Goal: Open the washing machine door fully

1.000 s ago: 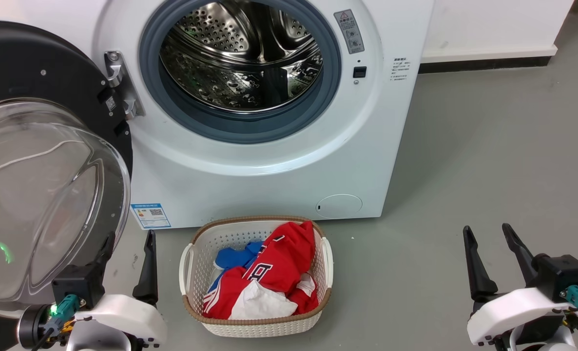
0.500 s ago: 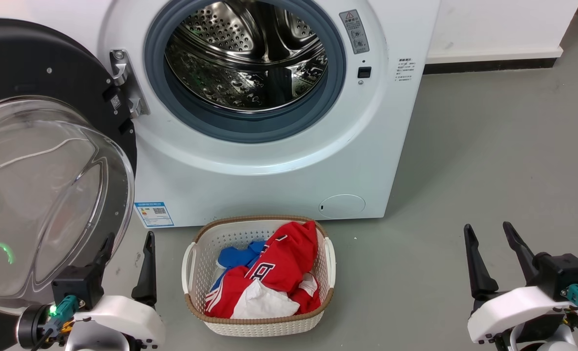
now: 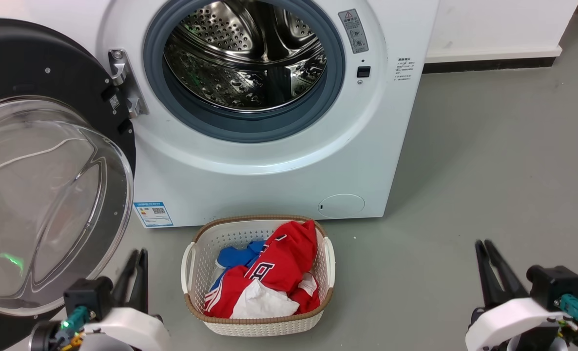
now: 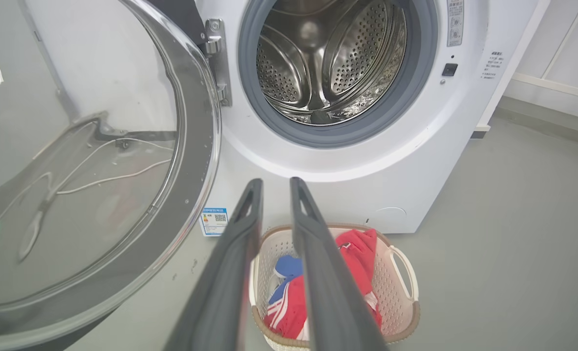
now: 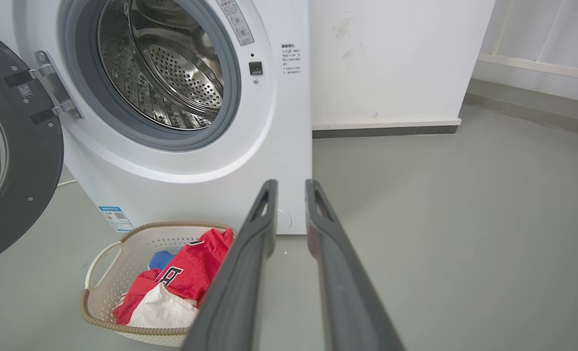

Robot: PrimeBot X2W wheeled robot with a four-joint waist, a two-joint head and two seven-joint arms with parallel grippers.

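Observation:
The white washing machine (image 3: pixel 269 165) stands ahead with its steel drum (image 3: pixel 245 53) exposed. The washing machine door (image 3: pixel 50 63), black with a clear glass bowl (image 3: pixel 40 195), is swung wide out to the left on its metal hinge (image 3: pixel 123 83). My left gripper (image 3: pixel 139 253) is shut and empty, low at the left just right of the glass bowl and not touching it. My right gripper (image 3: pixel 484 243) is shut and empty over the floor at the lower right. In the left wrist view the left gripper (image 4: pixel 275 181) points at the washer front; in the right wrist view the right gripper (image 5: pixel 291 183) points at the washer's right corner.
A white laundry basket (image 3: pixel 257 219) with red, blue and white clothes (image 3: pixel 279 263) sits on the grey floor right in front of the washer, between my arms. A white wall with a dark skirting (image 3: pixel 489 63) runs behind at the right. Open floor (image 3: pixel 489 170) lies to the right.
Both grippers have gone from open to shut and have dropped lower in the head view. The door and basket have not moved.

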